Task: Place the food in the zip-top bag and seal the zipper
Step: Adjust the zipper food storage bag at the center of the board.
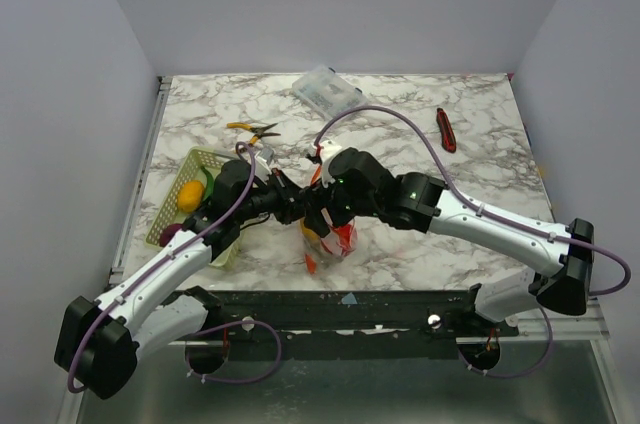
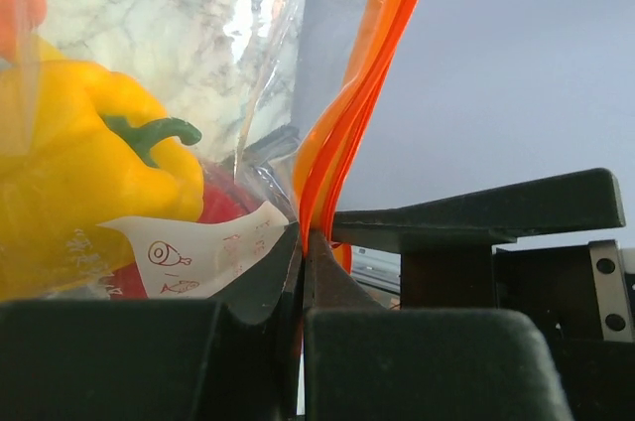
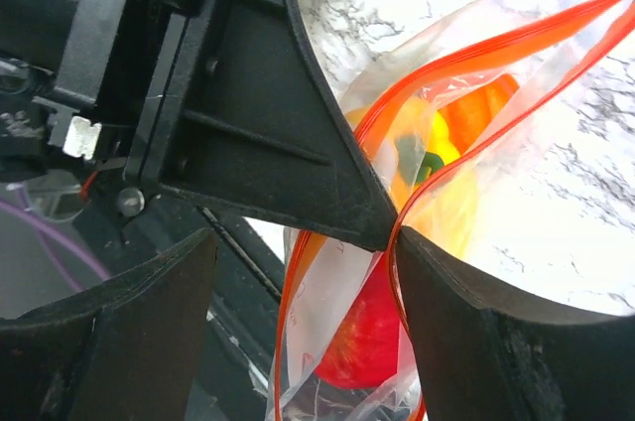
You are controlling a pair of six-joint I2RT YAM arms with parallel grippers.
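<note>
The clear zip-top bag (image 1: 335, 242) hangs between both grippers over the front part of the table top. Inside it I see a yellow pepper (image 2: 79, 143), a red fruit (image 3: 372, 332) and an orange piece (image 3: 481, 113). My left gripper (image 1: 290, 206) is shut on the red-orange zipper (image 2: 357, 93) at one end of the bag's mouth; the jaws meet on the strip in the left wrist view (image 2: 303, 242). My right gripper (image 3: 303, 242) is open, its fingers either side of the left gripper's tip. The zipper (image 3: 466, 54) runs along its right finger (image 3: 496, 342). The mouth gapes beyond the pinch.
A pale green mesh basket (image 1: 205, 157) at the left holds a yellow lemon (image 1: 190, 194) and other toy food. Yellow-handled pliers (image 1: 255, 129) lie behind it. A clear lidded box (image 1: 325, 89) stands at the back. A dark-red utility knife (image 1: 445, 129) lies at the back right.
</note>
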